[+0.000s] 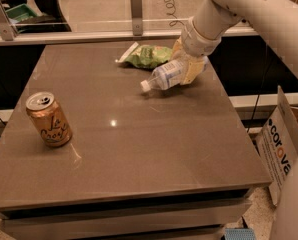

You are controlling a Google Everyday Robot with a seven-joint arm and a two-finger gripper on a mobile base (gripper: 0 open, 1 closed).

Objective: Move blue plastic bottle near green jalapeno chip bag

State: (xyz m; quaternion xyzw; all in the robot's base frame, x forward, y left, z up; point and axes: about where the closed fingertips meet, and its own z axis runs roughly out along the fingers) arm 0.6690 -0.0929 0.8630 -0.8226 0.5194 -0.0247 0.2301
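Note:
The blue plastic bottle (pixel 165 76) is clear with a white cap pointing left. It lies nearly level, tilted cap-down, held just above the table. My gripper (pixel 187 68) is shut on the bottle's base end, at the far right of the table. The green jalapeno chip bag (pixel 145 56) lies flat on the table just behind and left of the bottle, a short gap from the cap.
An orange-gold soda can (pixel 49 120) stands upright at the left of the brown table (pixel 139 149). A cardboard box (pixel 279 144) stands on the floor to the right. A glass rail with posts (pixel 136 11) runs behind the table.

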